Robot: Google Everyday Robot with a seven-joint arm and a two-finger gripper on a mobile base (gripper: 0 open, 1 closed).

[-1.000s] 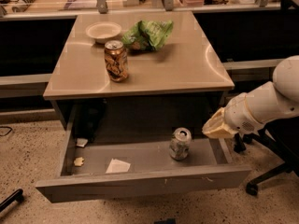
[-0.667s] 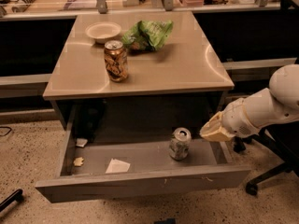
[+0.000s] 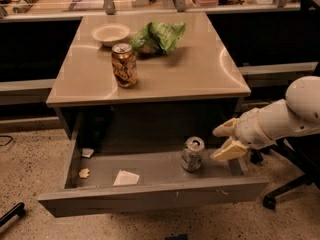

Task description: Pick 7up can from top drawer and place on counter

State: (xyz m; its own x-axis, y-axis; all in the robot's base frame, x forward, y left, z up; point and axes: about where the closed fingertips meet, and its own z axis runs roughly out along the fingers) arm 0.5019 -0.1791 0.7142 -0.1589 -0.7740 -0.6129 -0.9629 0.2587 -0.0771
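The 7up can (image 3: 192,154), pale silver with a pull-tab top, stands upright in the right half of the open top drawer (image 3: 155,196). My gripper (image 3: 218,143) reaches in from the right on a white arm, its two cream fingers spread apart, just right of the can and not touching it. It is open and empty. The tan counter (image 3: 200,69) sits above the drawer.
On the counter stand a brown-gold patterned can (image 3: 124,65), a white bowl (image 3: 110,34) and a green chip bag (image 3: 160,36). The drawer also holds a white paper scrap (image 3: 126,177) and small crumbs (image 3: 84,172). A chair base (image 3: 282,191) is at the right.
The gripper has moved slightly left and down, closer to the 7up can. The can has not moved.
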